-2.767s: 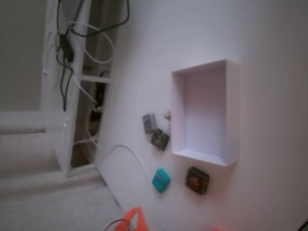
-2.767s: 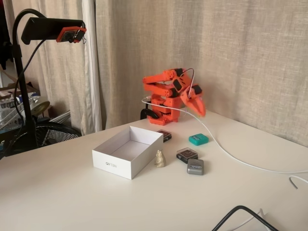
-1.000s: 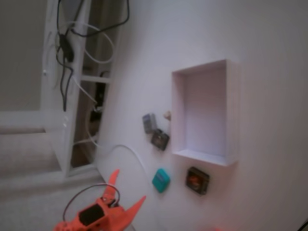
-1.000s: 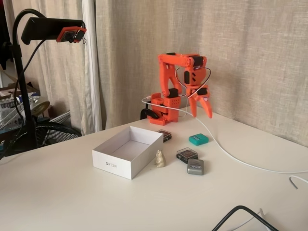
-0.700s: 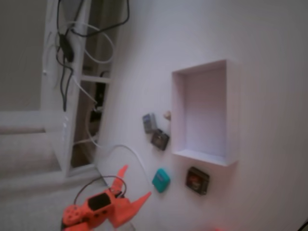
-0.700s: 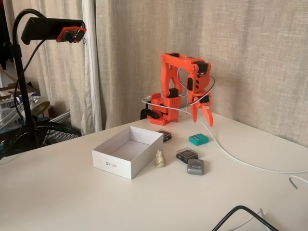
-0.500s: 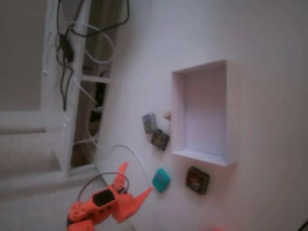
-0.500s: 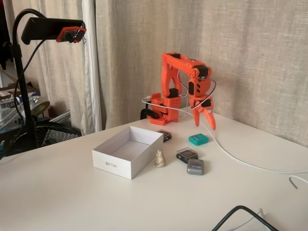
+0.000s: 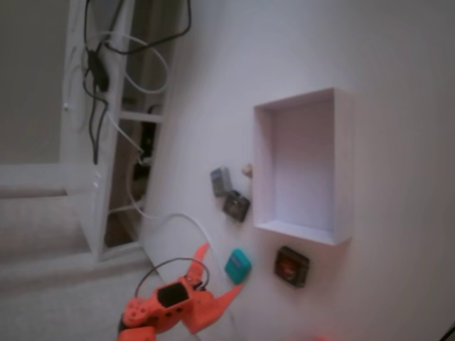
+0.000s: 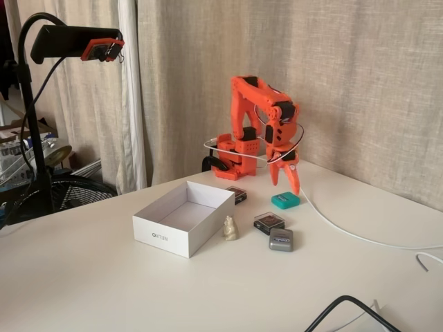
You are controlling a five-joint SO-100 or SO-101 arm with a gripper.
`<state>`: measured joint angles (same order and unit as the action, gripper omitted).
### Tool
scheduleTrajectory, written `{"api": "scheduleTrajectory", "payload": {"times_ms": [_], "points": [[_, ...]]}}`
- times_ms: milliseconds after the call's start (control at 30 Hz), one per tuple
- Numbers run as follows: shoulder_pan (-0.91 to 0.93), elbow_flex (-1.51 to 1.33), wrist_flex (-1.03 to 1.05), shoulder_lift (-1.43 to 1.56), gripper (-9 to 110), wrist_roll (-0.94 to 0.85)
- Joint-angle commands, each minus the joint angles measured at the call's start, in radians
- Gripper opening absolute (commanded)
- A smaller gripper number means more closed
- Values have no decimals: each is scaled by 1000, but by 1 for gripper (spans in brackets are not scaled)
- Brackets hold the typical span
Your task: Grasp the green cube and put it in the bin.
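Claw (image 10: 284,182) lowered closer, spread open and empty, green cube (image 10: 285,200) on table just below it

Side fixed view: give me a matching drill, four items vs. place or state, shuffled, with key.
Items:
1. green cube
2. bin
3. gripper
4. grey block

Descriptions:
A. open, empty, white, nearest the view's left
B. nearest the camera among the small blocks
C. on the table just below the orange fingers, not held
D. jaws spread, pointing down, holding nothing

Pairs: 1-C, 2-A, 3-D, 4-B
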<state>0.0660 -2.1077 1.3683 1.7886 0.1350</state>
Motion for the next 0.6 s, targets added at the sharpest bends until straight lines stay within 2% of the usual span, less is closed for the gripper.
{"api": "scheduleTrajectory", "payload": {"times_ms": [0,567], "points": [[3,-18,-41,-9,49,3],[9,-18,-97,-132,48,3]]}}
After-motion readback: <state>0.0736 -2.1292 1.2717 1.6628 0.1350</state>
